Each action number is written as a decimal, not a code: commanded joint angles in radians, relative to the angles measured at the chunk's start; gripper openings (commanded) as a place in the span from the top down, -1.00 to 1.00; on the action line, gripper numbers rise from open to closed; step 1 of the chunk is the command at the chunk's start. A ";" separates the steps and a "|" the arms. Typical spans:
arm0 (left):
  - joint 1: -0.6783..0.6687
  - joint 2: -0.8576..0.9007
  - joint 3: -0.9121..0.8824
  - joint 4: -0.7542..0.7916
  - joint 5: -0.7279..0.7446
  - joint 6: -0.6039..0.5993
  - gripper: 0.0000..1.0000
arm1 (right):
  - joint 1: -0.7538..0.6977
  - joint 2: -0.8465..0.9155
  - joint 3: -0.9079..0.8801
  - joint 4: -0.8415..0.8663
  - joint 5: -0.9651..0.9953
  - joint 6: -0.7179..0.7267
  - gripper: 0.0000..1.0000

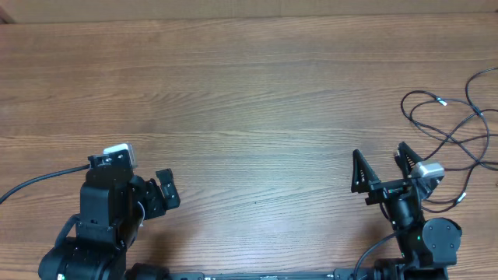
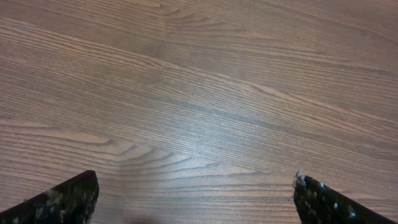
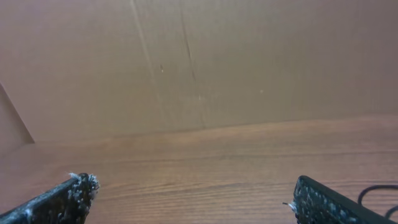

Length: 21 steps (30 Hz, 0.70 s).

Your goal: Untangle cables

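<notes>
Jaws on both arms stand spread wide, with nothing between them. On the left arm (image 1: 105,206), the wrist view shows two dark, speckled fingertips (image 2: 62,202) at the bottom corners, and only bare wood grain of the worktop (image 2: 199,93) lies in the gap. On the right arm (image 1: 412,222), the overhead view shows two black fingers (image 1: 359,173) splayed in a V that points away from the base. Its wrist view shows the same wide gap and looks across the wood towards a plain brown wall (image 3: 217,62) at the back.

The cables (image 1: 442,102) lie on the worktop beyond the right arm and out to its right, up against the worktop's right edge. They are thin black wires in loose loops that cross one another, with one small silver-tipped plug at the far side of the heap. The nearest strand runs just beside the right arm's outer finger; whether it touches cannot be told. In the right wrist view, a short curve of black wire (image 3: 373,188) shows just past the right-hand fingertip (image 3: 329,205).

The left arm sits well apart from the right arm, across the near edge. A thicker black cord (image 1: 39,183) trails away from it, on the side away from the right arm.
</notes>
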State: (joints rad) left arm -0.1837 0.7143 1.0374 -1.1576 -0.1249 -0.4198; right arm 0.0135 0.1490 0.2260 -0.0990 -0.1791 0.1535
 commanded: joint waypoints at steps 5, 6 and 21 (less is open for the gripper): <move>0.000 -0.001 -0.003 0.003 -0.013 -0.014 -0.98 | -0.004 -0.016 -0.085 0.131 -0.006 -0.004 -1.00; 0.000 -0.001 -0.003 0.003 -0.013 -0.014 -0.99 | -0.004 -0.017 -0.101 0.161 -0.005 -0.004 -1.00; 0.000 -0.001 -0.003 0.003 -0.013 -0.014 -0.99 | -0.079 -0.146 -0.218 0.325 0.033 -0.005 -1.00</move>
State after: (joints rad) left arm -0.1837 0.7143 1.0370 -1.1576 -0.1246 -0.4198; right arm -0.0330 0.0135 0.0185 0.2214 -0.1650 0.1524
